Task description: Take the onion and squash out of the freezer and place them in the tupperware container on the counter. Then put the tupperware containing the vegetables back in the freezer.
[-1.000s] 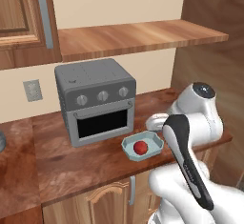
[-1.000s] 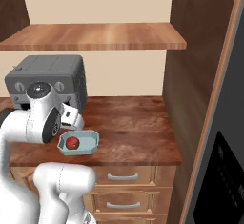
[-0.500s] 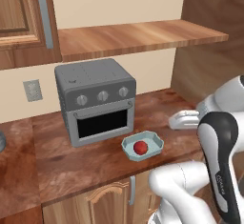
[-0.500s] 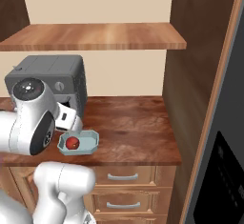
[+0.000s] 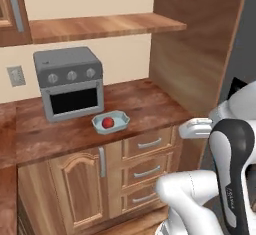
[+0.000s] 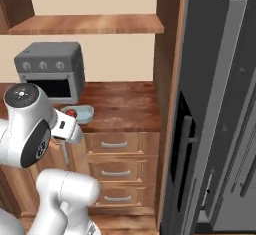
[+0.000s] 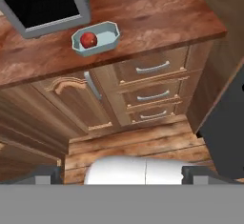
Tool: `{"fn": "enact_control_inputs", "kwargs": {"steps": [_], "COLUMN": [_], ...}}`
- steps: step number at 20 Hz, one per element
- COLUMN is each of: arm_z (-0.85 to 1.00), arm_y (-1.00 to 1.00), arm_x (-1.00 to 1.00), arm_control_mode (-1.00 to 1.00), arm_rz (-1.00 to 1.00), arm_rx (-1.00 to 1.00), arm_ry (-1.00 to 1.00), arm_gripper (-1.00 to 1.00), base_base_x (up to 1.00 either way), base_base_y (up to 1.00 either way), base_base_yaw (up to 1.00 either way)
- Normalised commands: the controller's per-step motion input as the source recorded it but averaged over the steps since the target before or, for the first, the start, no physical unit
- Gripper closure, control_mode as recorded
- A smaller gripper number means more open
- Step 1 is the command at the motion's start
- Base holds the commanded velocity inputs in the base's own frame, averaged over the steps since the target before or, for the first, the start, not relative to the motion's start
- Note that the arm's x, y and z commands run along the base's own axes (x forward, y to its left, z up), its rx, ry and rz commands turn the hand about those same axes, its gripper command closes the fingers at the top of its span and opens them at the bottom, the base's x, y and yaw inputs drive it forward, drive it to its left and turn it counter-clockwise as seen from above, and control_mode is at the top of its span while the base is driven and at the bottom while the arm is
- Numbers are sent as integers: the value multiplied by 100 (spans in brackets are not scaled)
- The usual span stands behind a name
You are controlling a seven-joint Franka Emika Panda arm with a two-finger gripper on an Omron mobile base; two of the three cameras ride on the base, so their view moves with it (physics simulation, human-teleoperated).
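**On the counter: onion in the tray, arm pulled away toward the freezer**

Compared with a second ago, both base views have swung and backed off. The toaster oven (image 5: 70, 81) and the counter (image 5: 145, 104) now sit further off, cabinet drawers (image 5: 147, 144) show below, and the tall grey fridge fills the right of the right base view. That is the base driving, not the things moving. The arm, which hung over the tray then, has lifted clear of it and now stands well apart from the counter.

I read this as the first vegetable being done and the robot turning back for the second. The freezer (image 6: 200, 129) stands with its door swung out, dark bar handle facing the camera; its shelves are too edge-on to make out, and I cannot pick out the squash.

The tupperware container (image 5: 111, 122) rests near the counter's front edge, just before the toaster oven's right corner. Inside it lies the onion (image 5: 107, 123), toward the tray's left half in the hand view; the other half is bare.

The gripper (image 7: 121, 175) looks down on cabinets and floor. Its tips are barely visible at the bottom corners, set wide apart with nothing between them.
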Motion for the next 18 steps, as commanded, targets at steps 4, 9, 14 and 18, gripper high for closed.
{"fn": "enact_control_inputs", "kwargs": {"steps": [4, 9, 14, 18], "arm_z": [0, 0, 0, 0], "arm_y": [0, 0, 0, 0], "arm_x": [0, 0, 0, 0], "arm_control_mode": [100, 100, 100, 100], "arm_rz": [0, 0, 0, 0], "arm_rx": [0, 0, 0, 0], "arm_ry": [0, 0, 0, 0], "arm_gripper": [-100, -100, -100, -100], "base_base_x": [-100, -100, -98, -11], "base_base_y": [-96, -84, -80, -100], "base_base_yaw": [-2, 0, 0, 0]}}
